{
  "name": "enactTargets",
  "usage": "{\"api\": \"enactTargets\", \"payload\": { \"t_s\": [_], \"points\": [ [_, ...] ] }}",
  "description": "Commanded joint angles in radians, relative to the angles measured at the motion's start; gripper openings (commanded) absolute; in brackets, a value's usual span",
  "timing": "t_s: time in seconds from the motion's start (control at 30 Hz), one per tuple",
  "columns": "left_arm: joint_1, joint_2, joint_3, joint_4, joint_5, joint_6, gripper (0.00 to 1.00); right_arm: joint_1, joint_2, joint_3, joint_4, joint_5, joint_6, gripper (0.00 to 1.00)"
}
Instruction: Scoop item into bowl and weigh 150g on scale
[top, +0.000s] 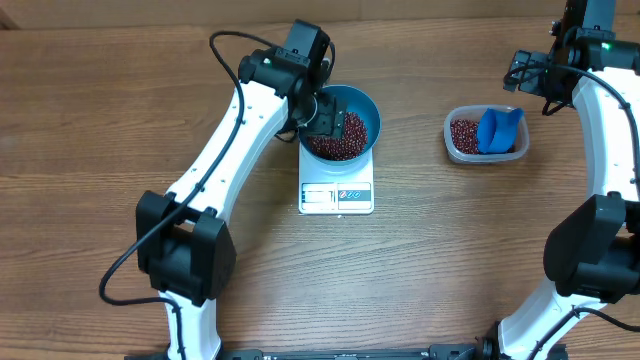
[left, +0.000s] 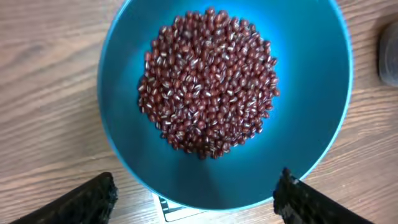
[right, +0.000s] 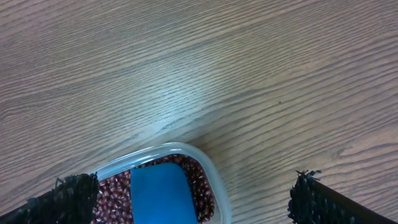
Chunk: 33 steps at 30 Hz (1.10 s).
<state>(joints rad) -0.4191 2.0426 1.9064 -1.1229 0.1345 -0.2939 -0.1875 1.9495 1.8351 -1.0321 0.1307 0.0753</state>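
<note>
**Bowl on the scale mid-table, tub off to the right**

The scale (top: 337, 195) sits near the middle of the table (top: 100, 100), its display edge toward the robot. The bowl (top: 372, 112) stands on the scale and overhangs its platform. A heap of beans (top: 345, 145) lies in the bowl's middle. The left gripper (top: 320, 118) hangs over the bowl's left rim. Well apart to the right lies a plastic tub (top: 487, 158), with more beans in its left part and a scoop (top: 498, 130) in its right part. The right gripper (top: 528, 72) is above the table just behind the tub.

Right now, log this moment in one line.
left gripper open over blue bowl | beans heaped in bowl on white scale | right gripper open near clear tub holding blue scoop
</note>
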Motion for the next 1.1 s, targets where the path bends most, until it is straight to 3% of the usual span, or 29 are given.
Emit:
{"api": "enactTargets", "payload": {
  "t_s": [0.0, 0.13, 0.37, 0.63, 0.8, 0.9, 1.07],
  "points": [
    [0.004, 0.046, 0.008, -0.021, 0.037, -0.025, 0.8, 0.001, -0.023, 0.024, 0.006, 0.003, 0.007, 1.0],
    [0.006, 0.082, 0.005, -0.074, 0.01, -0.047, 0.74, 0.001, -0.023, 0.024, 0.006, 0.003, 0.007, 1.0],
    [0.006, 0.086, -0.005, -0.13, -0.083, -0.073, 0.75, 0.001, -0.023, 0.024, 0.006, 0.003, 0.007, 1.0],
    [0.006, 0.086, -0.019, -0.213, -0.093, -0.096, 0.68, 0.001, -0.023, 0.024, 0.006, 0.003, 0.007, 1.0],
    [0.006, 0.086, -0.019, -0.198, -0.093, -0.1, 0.77, 0.001, -0.023, 0.024, 0.006, 0.003, 0.007, 1.0],
    [0.008, 0.084, 0.004, -0.177, -0.098, -0.09, 0.9, 0.001, -0.023, 0.024, 0.006, 0.004, 0.007, 1.0],
    [0.021, 0.081, 0.217, -0.225, -0.122, -0.064, 1.0, 0.001, -0.023, 0.024, 0.006, 0.003, 0.007, 1.0]
  ]
}}
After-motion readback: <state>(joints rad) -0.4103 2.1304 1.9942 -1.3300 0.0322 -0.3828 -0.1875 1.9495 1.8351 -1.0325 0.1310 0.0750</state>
